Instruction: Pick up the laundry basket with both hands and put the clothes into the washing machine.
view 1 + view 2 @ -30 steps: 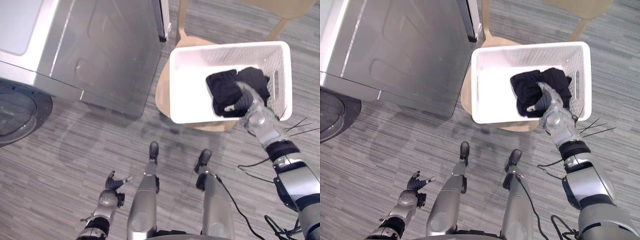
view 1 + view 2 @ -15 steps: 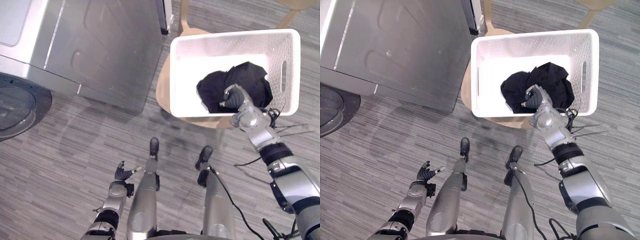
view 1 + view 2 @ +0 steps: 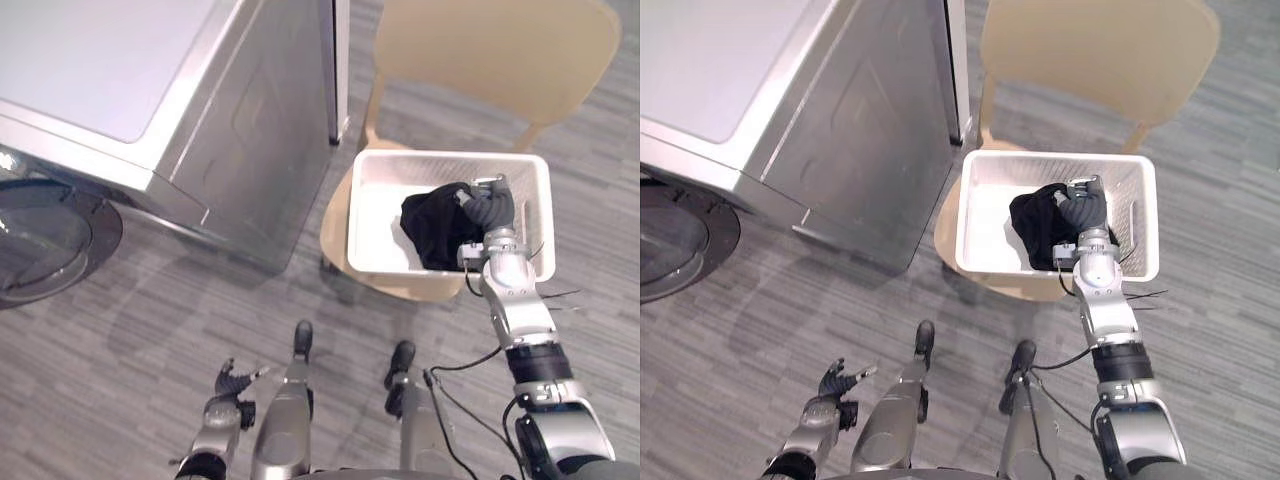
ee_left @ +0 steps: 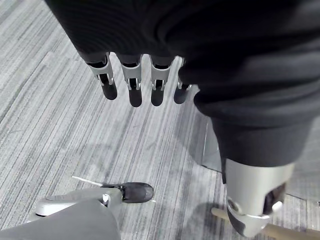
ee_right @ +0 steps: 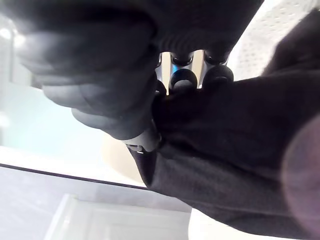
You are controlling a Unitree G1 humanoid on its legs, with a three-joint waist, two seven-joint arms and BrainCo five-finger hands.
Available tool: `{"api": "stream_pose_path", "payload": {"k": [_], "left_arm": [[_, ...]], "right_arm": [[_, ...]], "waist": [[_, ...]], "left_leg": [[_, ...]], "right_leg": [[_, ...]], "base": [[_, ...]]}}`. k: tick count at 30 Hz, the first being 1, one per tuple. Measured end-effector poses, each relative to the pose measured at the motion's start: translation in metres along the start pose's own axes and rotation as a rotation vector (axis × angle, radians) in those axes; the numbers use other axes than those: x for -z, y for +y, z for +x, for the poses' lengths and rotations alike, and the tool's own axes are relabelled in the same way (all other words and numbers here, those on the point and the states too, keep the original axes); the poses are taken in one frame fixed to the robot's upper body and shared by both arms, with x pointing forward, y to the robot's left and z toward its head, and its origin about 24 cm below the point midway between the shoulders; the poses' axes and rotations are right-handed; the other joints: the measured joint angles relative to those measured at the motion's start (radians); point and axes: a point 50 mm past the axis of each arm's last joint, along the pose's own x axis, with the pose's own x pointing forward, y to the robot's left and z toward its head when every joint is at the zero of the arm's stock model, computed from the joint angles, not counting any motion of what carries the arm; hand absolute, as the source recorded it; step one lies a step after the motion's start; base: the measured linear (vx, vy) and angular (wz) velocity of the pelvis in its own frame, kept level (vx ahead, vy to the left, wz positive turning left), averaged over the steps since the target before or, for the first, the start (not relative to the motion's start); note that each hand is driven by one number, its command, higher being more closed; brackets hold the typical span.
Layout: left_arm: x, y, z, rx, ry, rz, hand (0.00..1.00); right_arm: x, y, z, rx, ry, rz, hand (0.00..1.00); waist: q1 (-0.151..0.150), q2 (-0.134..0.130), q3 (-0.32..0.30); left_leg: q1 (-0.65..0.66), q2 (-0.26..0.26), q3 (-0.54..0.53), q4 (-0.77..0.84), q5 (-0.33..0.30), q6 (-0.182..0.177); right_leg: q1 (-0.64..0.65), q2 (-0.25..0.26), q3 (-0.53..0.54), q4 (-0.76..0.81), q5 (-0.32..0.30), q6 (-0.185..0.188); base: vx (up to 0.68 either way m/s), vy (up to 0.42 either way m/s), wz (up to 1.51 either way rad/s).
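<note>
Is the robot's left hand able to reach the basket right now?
Probably not. The left hand hangs low over the floor, open, apart from the basket on the chair; the right hand is in it, gripping the clothes.

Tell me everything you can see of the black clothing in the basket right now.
The black clothing is a soft, matte, crumpled bundle, bunched so that no sleeves or legs can be told apart. It sits inside the white perforated basket, near its middle. The right hand reaches in from above, and its wrist view shows fingers and thumb curled into the fabric. Whether the bundle has left the basket's bottom cannot be told.
</note>
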Motion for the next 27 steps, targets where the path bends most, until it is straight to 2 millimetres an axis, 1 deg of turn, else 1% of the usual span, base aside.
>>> {"api": "stream_pose_path", "payload": {"k": [2,5,8,10,12,15,17,18,20,22,24,25,26,27], "left_arm": [[0.010,0.003,-0.002,-0.003,0.036,0.000,0.00],[0.017,0.006,-0.002,-0.015,0.069,-0.010,0.00],[0.025,0.005,-0.005,-0.020,0.103,-0.029,0.00],[0.032,0.007,-0.006,-0.025,0.126,-0.035,0.00],[0.040,0.009,-0.009,-0.031,0.147,-0.034,0.00],[0.052,0.009,-0.013,-0.030,0.188,-0.028,0.00],[0.054,0.008,-0.014,-0.028,0.199,-0.026,0.00],[0.056,0.007,-0.015,-0.026,0.204,-0.028,0.00],[0.062,0.005,-0.018,-0.021,0.221,-0.031,0.00],[0.066,0.003,-0.020,-0.016,0.233,-0.034,0.00],[0.066,0.003,-0.020,-0.018,0.233,-0.036,0.00],[0.065,0.003,-0.020,-0.018,0.230,-0.036,0.00],[0.064,0.003,-0.020,-0.017,0.227,-0.041,0.00],[0.064,0.003,-0.019,-0.018,0.224,-0.042,0.00]], "right_arm": [[0.007,0.004,-0.015,-0.007,0.028,0.063,1.00],[0.014,0.006,-0.028,-0.003,0.058,0.116,1.00],[0.023,0.006,-0.038,0.011,0.099,0.188,1.00],[0.025,0.006,-0.044,0.025,0.114,0.221,1.00],[0.022,0.008,-0.045,0.026,0.098,0.243,1.00],[0.020,0.008,-0.045,0.034,0.091,0.277,1.00],[0.020,0.008,-0.045,0.035,0.091,0.294,1.00],[0.017,0.009,-0.045,0.035,0.082,0.322,1.00],[0.004,0.012,-0.044,0.032,0.030,0.370,1.00],[-0.014,0.017,-0.038,0.024,-0.058,0.430,1.00],[-0.023,0.022,-0.031,0.004,-0.102,0.453,1.00],[-0.026,0.025,-0.029,-0.002,-0.112,0.468,1.00],[-0.028,0.028,-0.029,-0.004,-0.120,0.483,1.00],[-0.028,0.028,-0.029,-0.003,-0.124,0.487,1.00]], "waist": [[-0.006,-0.008,-0.034],[-0.009,-0.013,-0.070],[-0.010,-0.013,-0.100],[-0.010,-0.013,-0.117],[-0.011,-0.013,-0.119],[-0.018,-0.014,-0.144],[-0.022,-0.014,-0.144],[-0.021,-0.014,-0.144],[-0.020,-0.014,-0.144],[-0.017,-0.015,-0.144],[-0.014,-0.016,-0.144],[-0.013,-0.016,-0.142],[-0.010,-0.017,-0.139],[-0.011,-0.018,-0.139]], "left_leg": [[0.037,-0.002,0.012,0.000,-0.014,0.001],[0.060,-0.002,0.016,0.000,-0.027,-0.002],[0.092,-0.002,0.027,0.000,-0.039,-0.003],[0.110,-0.001,0.040,0.000,-0.046,-0.004],[0.138,-0.001,0.058,0.000,-0.056,-0.004],[0.163,-0.001,0.084,0.000,-0.067,-0.002],[0.185,0.000,0.100,0.000,-0.074,-0.002],[0.197,0.002,0.118,0.000,-0.078,-0.002],[0.206,0.002,0.154,0.000,-0.086,-0.004],[0.206,0.001,0.206,0.005,-0.095,-0.001],[0.211,0.000,0.241,0.013,-0.102,0.000],[0.207,0.002,0.248,0.035,-0.115,0.000],[0.197,0.007,0.246,0.098,-0.144,0.009],[0.187,0.007,0.239,0.131,-0.161,0.019]], "right_leg": [[0.049,0.005,0.007,-0.043,0.013,0.006],[0.090,0.012,0.008,-0.088,0.030,0.009],[0.130,0.017,0.014,-0.123,0.039,0.015],[0.146,0.020,0.025,-0.133,0.041,0.016],[0.166,0.021,0.043,-0.141,0.045,0.016],[0.176,0.022,0.070,-0.148,0.050,0.016],[0.194,0.024,0.083,-0.157,0.055,0.016],[0.194,0.026,0.101,-0.157,0.059,0.013],[0.178,0.029,0.142,-0.157,0.067,0.013],[0.145,0.032,0.200,-0.156,0.087,0.012],[0.126,0.034,0.234,-0.149,0.095,0.011],[0.111,0.034,0.240,-0.122,0.092,0.010],[0.090,0.034,0.255,-0.052,0.077,0.010],[0.090,0.031,0.264,-0.036,0.071,0.019]], "base": [[0.08,0.028,-0.11],[0.05,0.016,-0.08],[0.04,0.016,-0.08],[0.03,0.013,-0.18],[0.04,0.013,-0.28],[0.02,0.014,-0.24],[0.02,0.008,-0.25],[-0.01,0.007,-0.48],[-0.02,0.012,-0.60],[-0.03,0.023,-0.69],[-0.03,0.021,-0.59],[-0.04,0.020,-0.51],[-0.04,0.011,-0.27],[-0.08,0.020,-0.13]]}}
